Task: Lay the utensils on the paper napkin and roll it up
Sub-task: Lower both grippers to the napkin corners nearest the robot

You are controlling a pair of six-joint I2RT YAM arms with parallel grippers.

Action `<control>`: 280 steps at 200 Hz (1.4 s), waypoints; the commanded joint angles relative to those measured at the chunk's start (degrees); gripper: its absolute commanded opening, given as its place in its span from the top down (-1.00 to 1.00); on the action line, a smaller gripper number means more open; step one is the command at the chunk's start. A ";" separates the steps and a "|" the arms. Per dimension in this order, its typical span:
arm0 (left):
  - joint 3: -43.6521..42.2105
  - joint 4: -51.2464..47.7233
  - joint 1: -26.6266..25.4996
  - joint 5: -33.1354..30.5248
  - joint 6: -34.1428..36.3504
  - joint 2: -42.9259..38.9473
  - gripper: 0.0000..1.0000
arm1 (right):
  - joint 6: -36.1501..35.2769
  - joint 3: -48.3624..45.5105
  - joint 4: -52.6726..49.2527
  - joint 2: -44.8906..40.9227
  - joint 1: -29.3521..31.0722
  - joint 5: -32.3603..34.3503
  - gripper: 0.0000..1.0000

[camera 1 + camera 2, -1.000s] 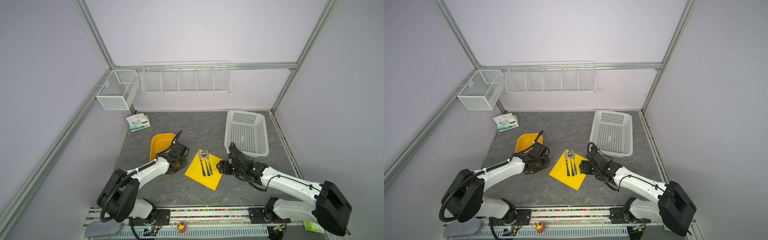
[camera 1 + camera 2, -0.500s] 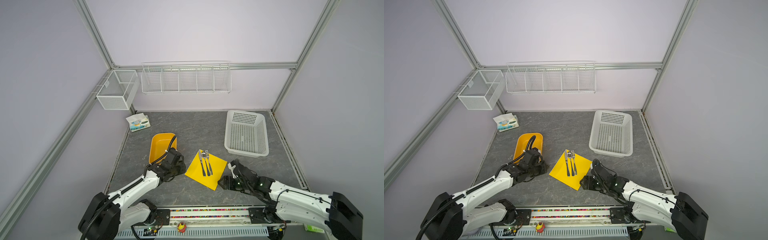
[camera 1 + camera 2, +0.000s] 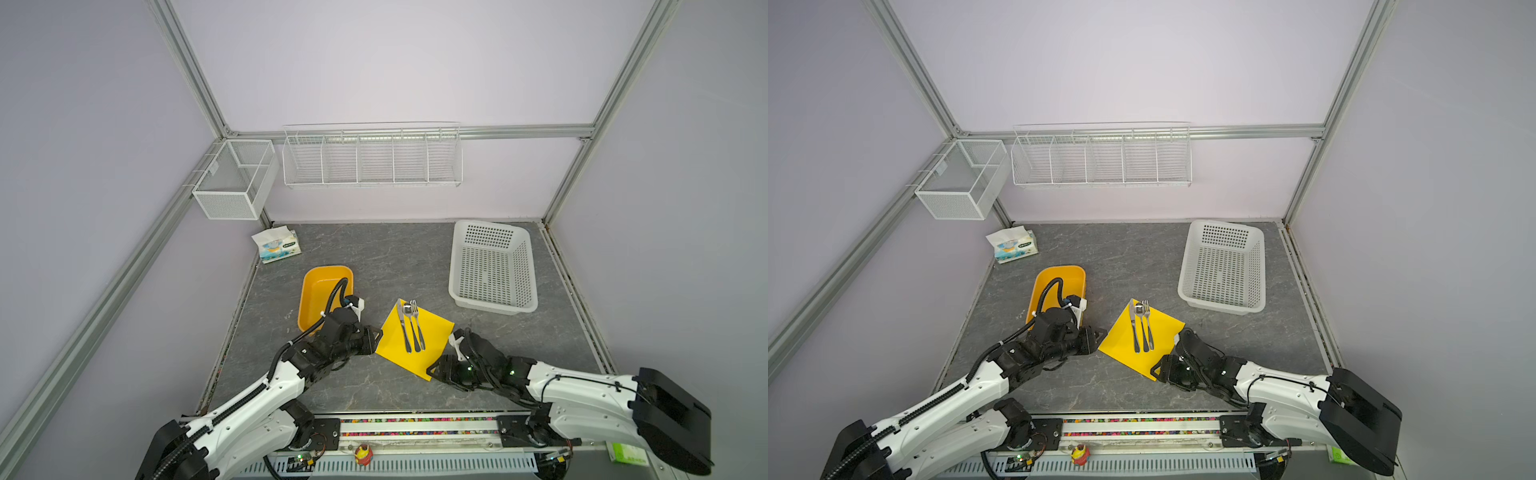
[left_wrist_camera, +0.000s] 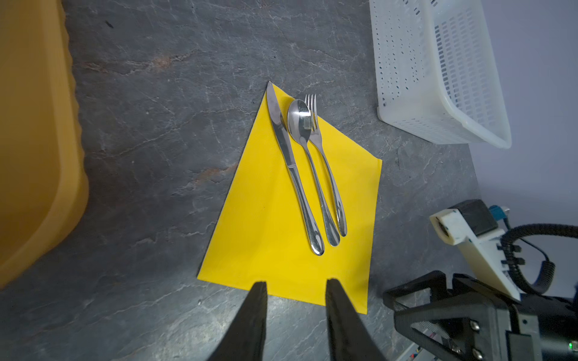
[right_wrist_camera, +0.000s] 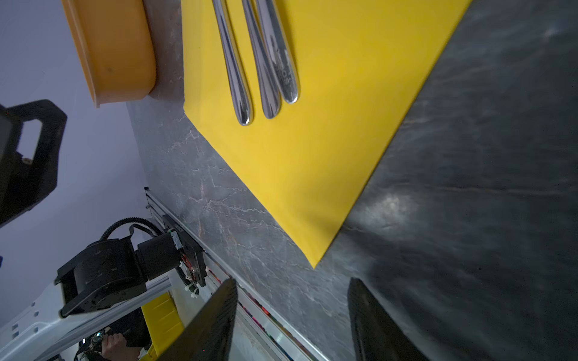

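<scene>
The yellow paper napkin (image 3: 434, 332) lay flat on the grey surface (image 3: 395, 257), between the orange tray (image 3: 316, 291) and the white basket (image 3: 490, 270). The utensils (image 4: 312, 175), a knife, spoon and fork, lay side by side on it. The left end effector (image 4: 295, 286) sat at the napkin's left edge, jaws slightly parted and empty. The right end effector (image 5: 292, 281) stood wider open just short of the near corner, empty too.

Open tabletop (image 3: 395, 257) lies between the orange tray (image 3: 318, 291), paper napkin (image 3: 436, 336) and basket (image 3: 524, 270).
</scene>
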 commanded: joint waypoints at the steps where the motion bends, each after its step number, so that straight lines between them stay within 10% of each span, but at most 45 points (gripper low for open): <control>1: 1.47 -0.18 -0.23 -0.17 3.24 -1.28 0.33 | 6.34 -0.22 3.19 1.76 0.73 -0.52 -0.20; 128: 2.80 -1.34 -0.23 -7.89 11.31 -3.58 0.28 | 10.78 4.11 10.80 15.67 -0.56 -1.47 -0.23; 280: -0.45 12.52 -7.56 3.10 20.66 8.95 0.14 | -0.28 13.36 -0.25 14.05 -9.57 -6.51 -0.39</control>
